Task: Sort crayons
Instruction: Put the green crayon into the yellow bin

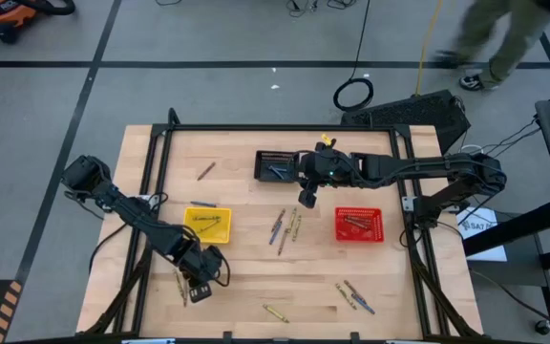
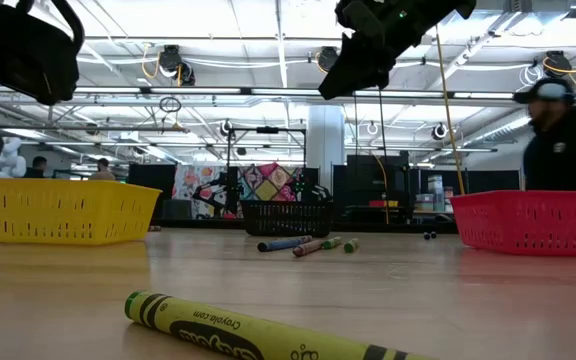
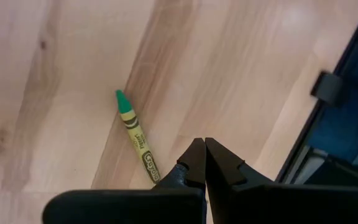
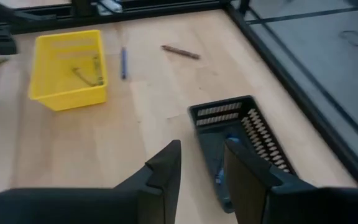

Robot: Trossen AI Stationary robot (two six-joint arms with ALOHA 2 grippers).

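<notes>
My left gripper is shut and holds nothing, near the table's front left. A yellow-green crayon lies flat on the wood just beside it. My right gripper is open and empty, above the near edge of the black basket, at the table's middle. A blue crayon lies in that basket. Several crayons lie loose between the yellow basket and the red basket.
More crayons lie near the front edge and front right. A brown crayon and a blue one lie behind the yellow basket. A black frame rail runs close to my left gripper. A person stands beyond the table.
</notes>
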